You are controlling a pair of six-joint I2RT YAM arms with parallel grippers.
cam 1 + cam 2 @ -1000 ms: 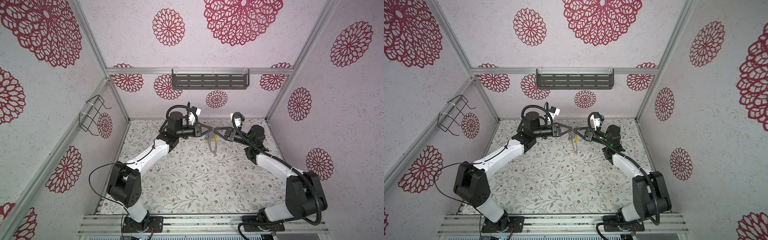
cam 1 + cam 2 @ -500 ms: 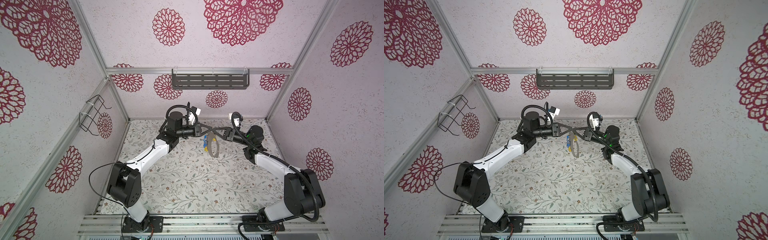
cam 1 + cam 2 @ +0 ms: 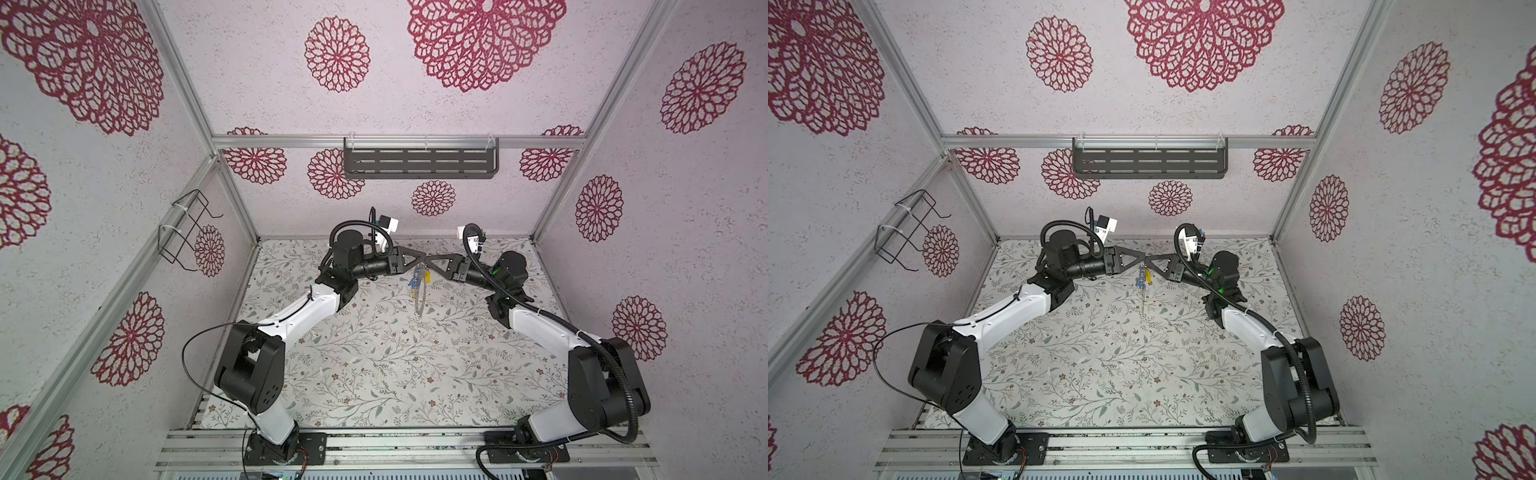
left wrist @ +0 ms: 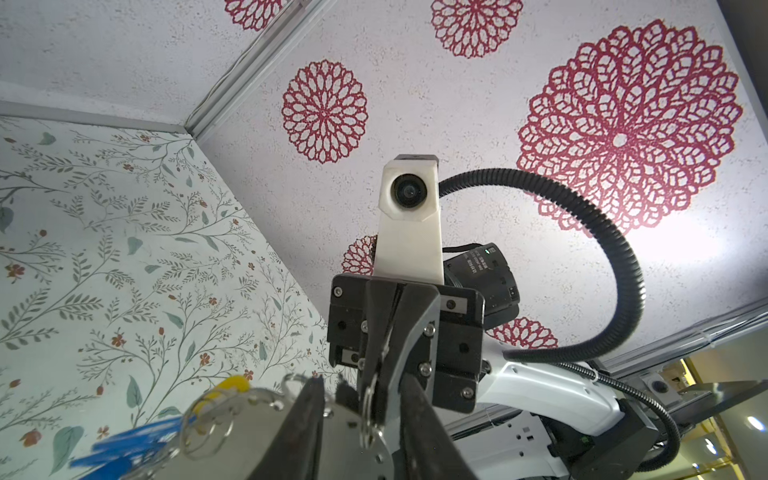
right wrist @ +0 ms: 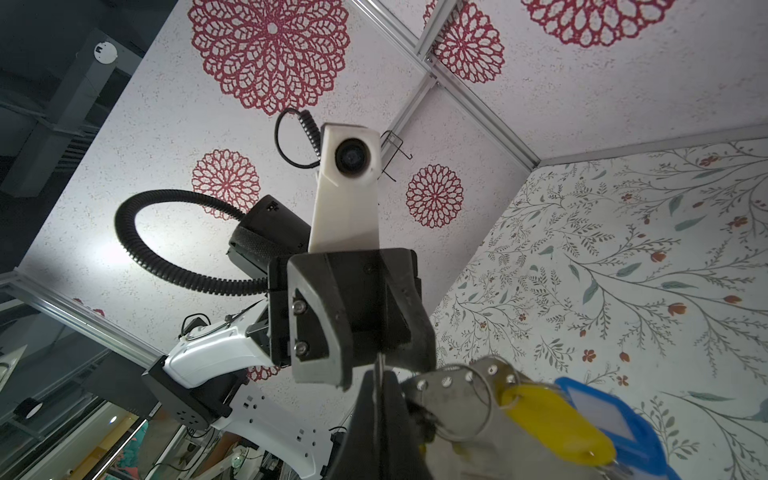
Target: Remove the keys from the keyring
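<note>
Floral-print paper across the counter [image 3: 374,353]. Above its far half, left arm [image 3: 303,311] and right arm [image 3: 544,332] reaching inward, almost tip to tip in both top views. On the left end effector [image 3: 419,261], dark fingers [image 4: 305,432] parted in the left wrist view, one on each side of the metal, with no visible pinch on anything. On the right end effector [image 3: 432,262], jaws pressed together on a thin metal edge at the rim of the keyring [image 3: 420,299]. Below that meeting point, hanging down and edge-on to both top views, the grey keyring itself, with a row of small holes along its band in the right wrist view. Clustered at its upper end, just under the tips, the keys [image 3: 415,280]: in the right wrist view a yellow tag [image 5: 552,424] and, beside it, a blue tag [image 5: 611,419] with a pale label window. Smallest of all, tiny metal loops [image 5: 461,399] at the band's holes, between tags and keyring.
</note>
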